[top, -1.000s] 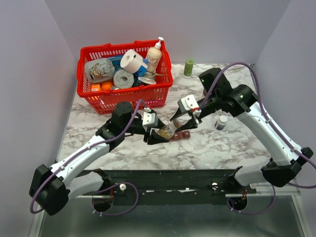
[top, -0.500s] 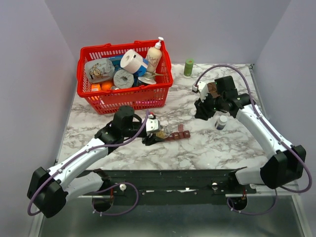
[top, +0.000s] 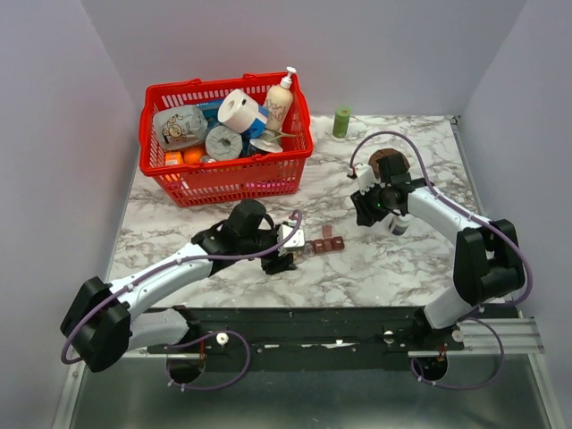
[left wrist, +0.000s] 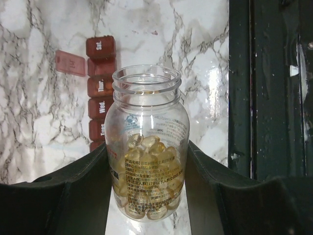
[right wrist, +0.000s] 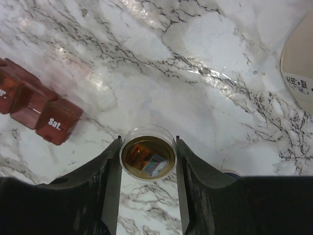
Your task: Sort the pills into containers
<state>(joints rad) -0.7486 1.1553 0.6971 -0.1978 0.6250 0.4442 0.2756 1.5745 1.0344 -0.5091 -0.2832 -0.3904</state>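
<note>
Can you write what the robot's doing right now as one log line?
left gripper: holds open bottle of pills | right gripper: holds round lid | pill strip: on table, one flap open

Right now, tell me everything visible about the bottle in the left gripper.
The bottle is clear plastic with a threaded neck, uncapped. A printed label covers its front; yellow pills fill roughly its lower half. The left gripper clamps its body from both sides, mouth pointing away from the wrist. Whether it touches the table is unclear; the organizer lies beside it.
</note>
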